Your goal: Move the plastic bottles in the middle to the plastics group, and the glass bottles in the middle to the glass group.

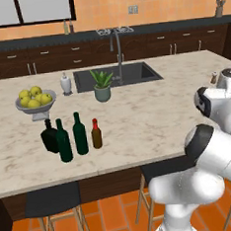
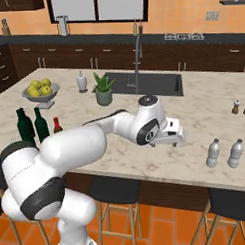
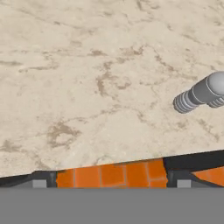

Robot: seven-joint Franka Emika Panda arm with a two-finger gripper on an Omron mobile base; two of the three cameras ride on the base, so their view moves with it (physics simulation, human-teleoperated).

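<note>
Glass group (image 1: pixel 65 137) stands near the bench's front-left edge: squat black flask (image 1: pixel 50 136), two tall green bottles (image 1: pixel 80 134), short brown bottle (image 1: pixel 96 134) with red cap just beside them, all upright. Looks like the middle glass is already joined up. Glass is heavy, rigid, slick, breakable; tall ones tip easily, so I'd take them at mid-body, not the thin neck.

Plastic bottles (image 2: pixel 212 153) stand near the front-right edge in the right base view, two in full, a third cut by the frame; hand view catches one at its right edge (image 3: pixel 199 92). Light, thin-walled, ribbed, would dent under a hard squeeze; best held around the ribbed body below the cap.

Gripper (image 2: pixel 174 137) hovers over bare bench (image 2: pixel 194 107) between the two groups, fingers spread wide, holding nothing.

Bench is a pale marble island, smooth and flat, with a sink (image 1: pixel 116 76), potted plant (image 1: pixel 102 86), lemon bowl (image 1: pixel 35 101), white dispenser (image 1: pixel 66 84). Dark cabinets behind, orange tile floor, stools under the front edge.
</note>
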